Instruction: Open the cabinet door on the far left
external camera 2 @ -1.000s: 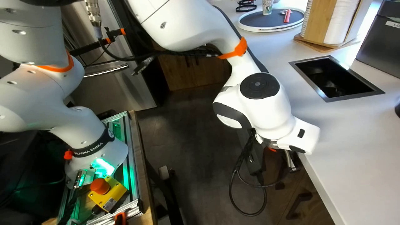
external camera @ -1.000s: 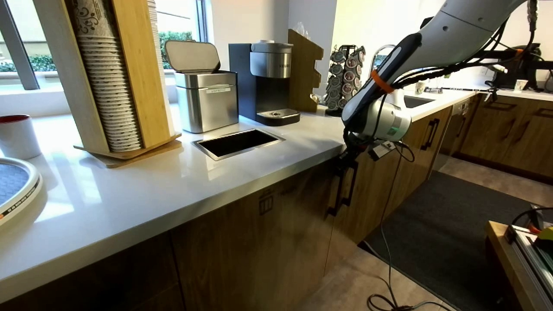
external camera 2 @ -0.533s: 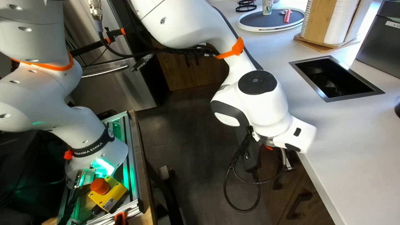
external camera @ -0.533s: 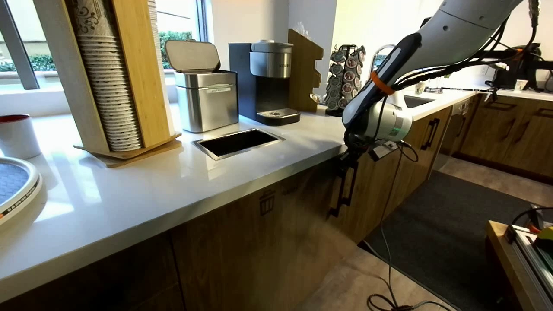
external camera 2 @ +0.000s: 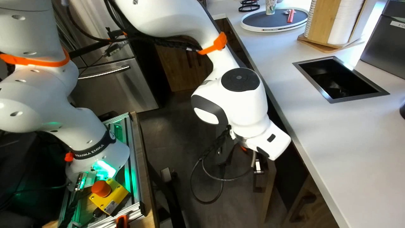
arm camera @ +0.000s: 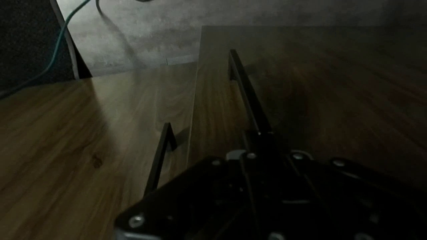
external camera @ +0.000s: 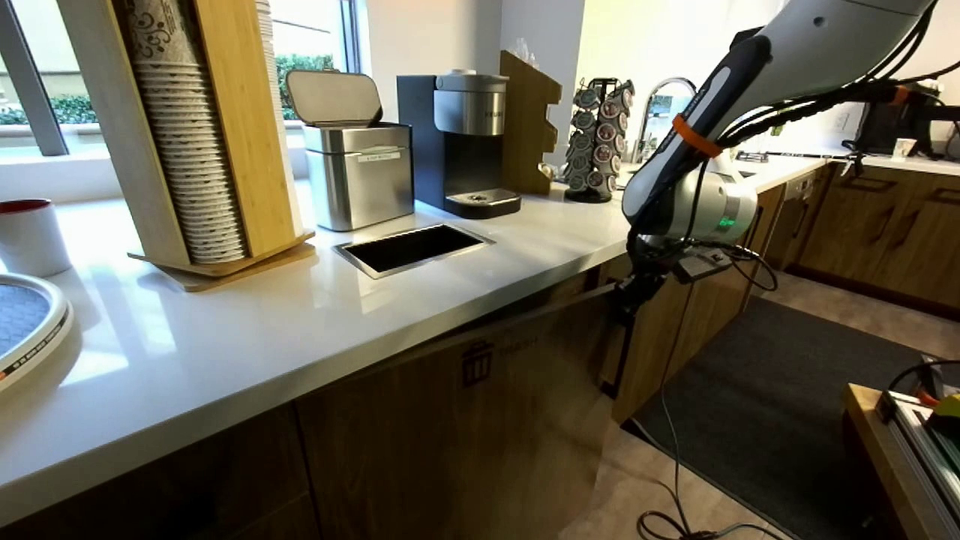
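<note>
Cabinet door [external camera: 465, 435] swung ajar, now standing out from counter [external camera: 225, 352]; claw [external camera: 622, 300] and arm [external camera 2: 245, 104] shifted outward too.

The brown wood-grain cabinet door [external camera: 465, 431] stands ajar, angled outward.

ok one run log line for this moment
trash-marked cabinet door: partly open | fingers: closed around its black bar handle | neighbouring door: shut | task: part done

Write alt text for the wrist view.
Dim close-up: the gripper clasps the black bar handle of a brown wood cabinet door. At left is a matching door with a similar handle; grey floor shows along the top.
</note>
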